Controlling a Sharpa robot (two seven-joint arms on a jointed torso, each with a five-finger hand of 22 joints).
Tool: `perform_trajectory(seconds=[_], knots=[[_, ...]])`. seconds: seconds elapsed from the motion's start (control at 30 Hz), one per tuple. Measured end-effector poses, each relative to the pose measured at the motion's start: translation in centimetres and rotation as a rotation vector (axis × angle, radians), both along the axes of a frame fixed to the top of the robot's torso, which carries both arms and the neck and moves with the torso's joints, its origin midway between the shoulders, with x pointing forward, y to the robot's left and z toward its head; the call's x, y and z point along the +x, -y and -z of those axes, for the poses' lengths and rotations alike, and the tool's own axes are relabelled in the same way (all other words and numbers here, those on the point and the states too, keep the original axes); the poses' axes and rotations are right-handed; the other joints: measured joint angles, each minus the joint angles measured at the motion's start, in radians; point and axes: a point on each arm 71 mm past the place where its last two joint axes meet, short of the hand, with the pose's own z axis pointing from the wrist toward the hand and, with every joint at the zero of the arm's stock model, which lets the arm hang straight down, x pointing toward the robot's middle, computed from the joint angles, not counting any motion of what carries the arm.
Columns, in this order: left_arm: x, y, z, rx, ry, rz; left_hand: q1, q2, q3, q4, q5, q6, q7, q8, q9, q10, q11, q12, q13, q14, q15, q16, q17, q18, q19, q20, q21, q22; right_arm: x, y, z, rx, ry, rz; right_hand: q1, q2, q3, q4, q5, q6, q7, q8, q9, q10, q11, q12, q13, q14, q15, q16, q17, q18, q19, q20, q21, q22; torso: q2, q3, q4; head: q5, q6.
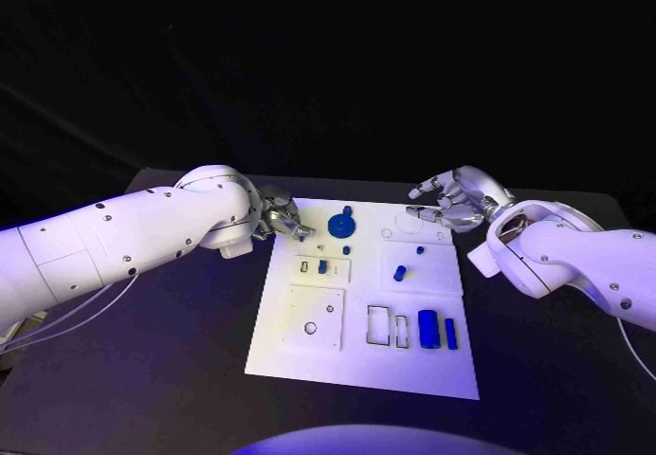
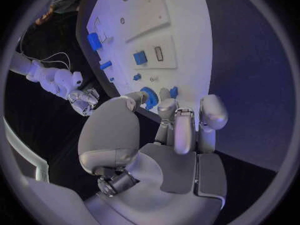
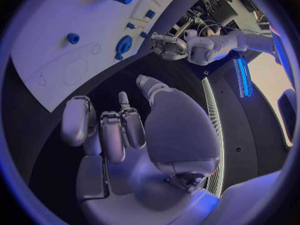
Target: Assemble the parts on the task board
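Task board [image 1: 294, 355] carries blue parts [image 1: 429, 328]; we see left hand [image 1: 281, 219] and right hand [image 1: 451, 203] empty, fingers apart.

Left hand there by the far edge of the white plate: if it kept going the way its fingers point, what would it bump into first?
Probably the white task board just below it; the left hand points mostly down, though depth is unclear.

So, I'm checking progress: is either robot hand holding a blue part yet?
No: in the head view the left robot hand and the right robot hand hang at the task board's far corners, holding nothing.
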Motion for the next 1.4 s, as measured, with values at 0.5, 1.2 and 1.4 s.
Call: perform_trajectory(seconds=[0.5, 1.2, 1.4], knots=[[1.3, -0.4, 0.4, 0.052, -0.016, -0.006, 0.004, 0.004, -0.008, 0.0, 0.0, -0.004, 0.004, -0.004, -0.001, -0.014, 0.007, -0.011, -0.014, 0.003, 0.003, -0.006, 0.0, 0.0, -0.014, 0.0, -0.007, -0.02, 0.0, 0.0, 0.0, 0.0, -0.001, 0.0, 0.0, 0.0, 0.0, 0.0, 0.0, 0.0, 0.0, 0.004, 0.0, 0.0, 0.0, 0.0, 0.001, 0.0, 0.0, 0.0, 0.0, 0.0, 0.0, 0.0, -0.004, 0.0, 0.0, 0.0006, -0.0021, 0.003, -0.002], [2.5, 0.1, 0.4, 0.071, -0.014, -0.014, -0.002, 0.009, -0.028, 0.003, -0.006, -0.007, 0.007, -0.009, -0.005, -0.017, 0.01, -0.011, -0.017, 0.003, 0.011, -0.006, 0.0, 0.0, -0.018, 0.004, -0.015, -0.025, 0.0, -0.1, 0.1, 0.0, -0.003, 0.0, 0.0, 0.0, 0.0, 0.0, 0.0, 0.0, 0.0, 0.004, 0.0, 0.0, 0.0, 0.0, 0.001, 0.0, 0.0, 0.0, 0.0, 0.0, 0.0, 0.0, -0.004, 0.0, -0.001, 0.0017, -0.0019, 0.001, -0.004], [2.7, 0.1, 0.5, 0.073, -0.016, -0.02, -0.002, 0.009, -0.028, 0.003, -0.01, -0.007, 0.007, -0.009, -0.005, -0.025, 0.01, -0.011, -0.019, 0.003, 0.011, -0.006, 0.0, 0.0, -0.018, 0.004, -0.015, -0.027, 0.1, -0.1, 0.1, 0.0, -0.003, 0.0, 0.0, 0.0, 0.0, 0.0, 0.0, 0.0, 0.0, 0.004, 0.0, 0.0, 0.0, 0.0, 0.0, 0.0, 0.0, 0.0, 0.0, 0.0, 0.0, 0.0, -0.004, 0.0, -0.001, 0.0018, -0.0011, -0.001, -0.005]])
